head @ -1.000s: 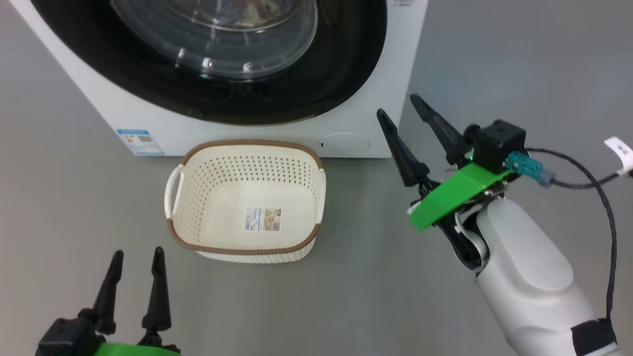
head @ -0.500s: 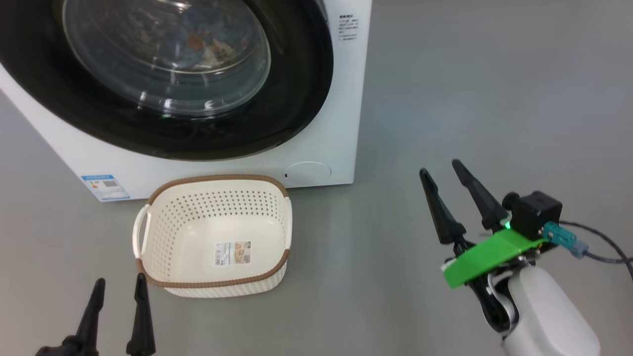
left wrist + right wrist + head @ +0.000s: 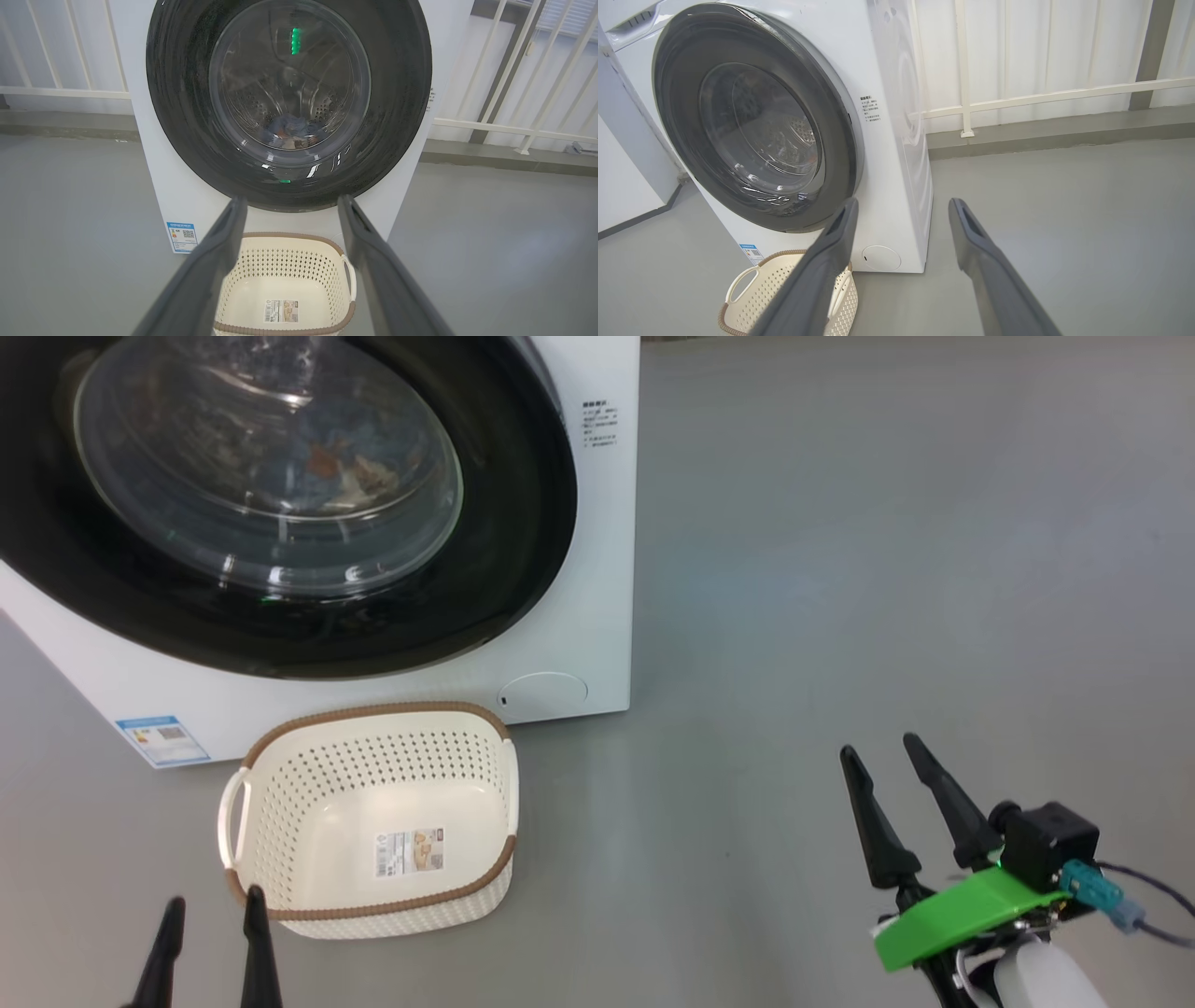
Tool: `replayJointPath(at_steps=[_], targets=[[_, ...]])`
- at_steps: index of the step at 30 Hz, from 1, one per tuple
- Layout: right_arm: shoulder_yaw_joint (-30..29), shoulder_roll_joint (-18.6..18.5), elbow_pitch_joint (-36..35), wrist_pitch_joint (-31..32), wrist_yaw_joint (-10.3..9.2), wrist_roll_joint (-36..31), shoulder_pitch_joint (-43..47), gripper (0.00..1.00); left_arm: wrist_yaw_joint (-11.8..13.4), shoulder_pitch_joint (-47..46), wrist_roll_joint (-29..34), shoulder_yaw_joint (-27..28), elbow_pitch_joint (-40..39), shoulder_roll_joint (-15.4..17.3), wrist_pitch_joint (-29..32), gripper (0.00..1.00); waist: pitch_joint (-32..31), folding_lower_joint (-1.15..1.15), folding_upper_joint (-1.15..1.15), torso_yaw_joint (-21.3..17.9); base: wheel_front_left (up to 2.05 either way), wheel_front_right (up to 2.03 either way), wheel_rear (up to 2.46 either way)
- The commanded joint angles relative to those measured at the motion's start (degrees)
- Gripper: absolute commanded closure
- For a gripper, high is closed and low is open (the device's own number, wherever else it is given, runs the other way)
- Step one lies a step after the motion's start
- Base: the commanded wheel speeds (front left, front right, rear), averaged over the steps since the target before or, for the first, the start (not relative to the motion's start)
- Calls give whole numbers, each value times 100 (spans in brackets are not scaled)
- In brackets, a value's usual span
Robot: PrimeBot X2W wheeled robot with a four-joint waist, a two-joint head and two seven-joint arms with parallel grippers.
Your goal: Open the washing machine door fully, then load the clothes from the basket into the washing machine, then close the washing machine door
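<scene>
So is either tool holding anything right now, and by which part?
Nothing is held. The left tool and the right tool are both open with nothing between their fingers.

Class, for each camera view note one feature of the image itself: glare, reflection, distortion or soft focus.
Head view: white glare spots line the lower glass of the washing machine door, and the clothes behind look hazy. Left wrist view: a green light reflects on the glass; the railing bars splay outward. Right wrist view: the near fingers look soft-edged.

One washing machine (image 3: 597,644) (one basket (image 3: 373,765))
</scene>
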Motion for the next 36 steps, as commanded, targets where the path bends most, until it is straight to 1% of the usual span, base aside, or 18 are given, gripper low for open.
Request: replayJointPath(at_steps=[1,10,20,28,36], targets=[[90,55,-188,-26,-14,-98,9,0,70,-22,88,189,-168,92,-47,0,-33,1,0,-26,0,0,0],[-125,168,-440,-26,-14,-468,391,0,265,199,152,218,-310,92,-47,0,-115,1,0,-64,0,0,0],[-316,270,-594,-26,-14,-676,641,0,491,356,87,126,-364,92,-47,0,-177,1,0,-43,0,0,0],[-379,315,-616,-26,-14,-635,700,0,556,398,77,85,-370,92,-47,0,-185,1,0,13,0,0,0],[-385,332,-604,-26,-14,-625,696,0,534,391,99,82,-371,92,-47,0,-179,1,0,30,0,0,0]])
